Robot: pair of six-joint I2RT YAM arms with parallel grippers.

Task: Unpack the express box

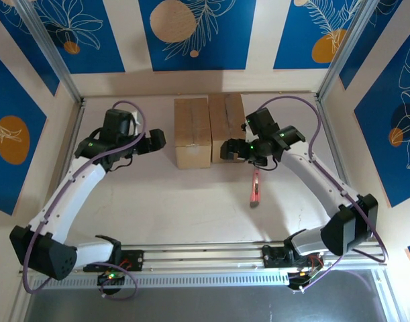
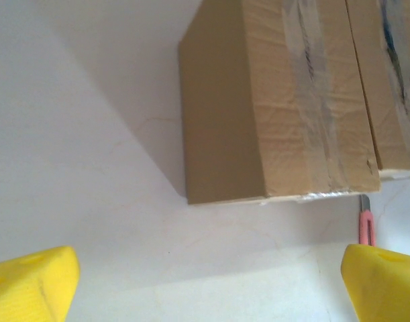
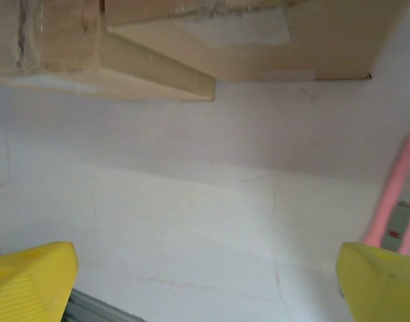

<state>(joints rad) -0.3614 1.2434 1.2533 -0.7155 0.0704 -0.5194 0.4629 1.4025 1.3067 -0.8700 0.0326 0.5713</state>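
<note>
Fingers [image 3: 30, 275] of the right gripper [image 1: 226, 149] stood apart and empty, with the pink cutter [image 1: 254, 188] on the bench [image 1: 191, 201] just beside one, long axis toward the express box [image 1: 192, 131] ahead, farther from the open left gripper [image 1: 158, 139].

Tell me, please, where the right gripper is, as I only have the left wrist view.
Observer: The right gripper hovers at the near end of the right-hand box.
Operator: And the pink knife at my frame's edge?
Observer: The knife lies on the table, nearer the arms than the right-hand box, with nothing holding it.
Operator: Is the right gripper open?
Observer: Yes, its fingers are wide apart with nothing between them.
</note>
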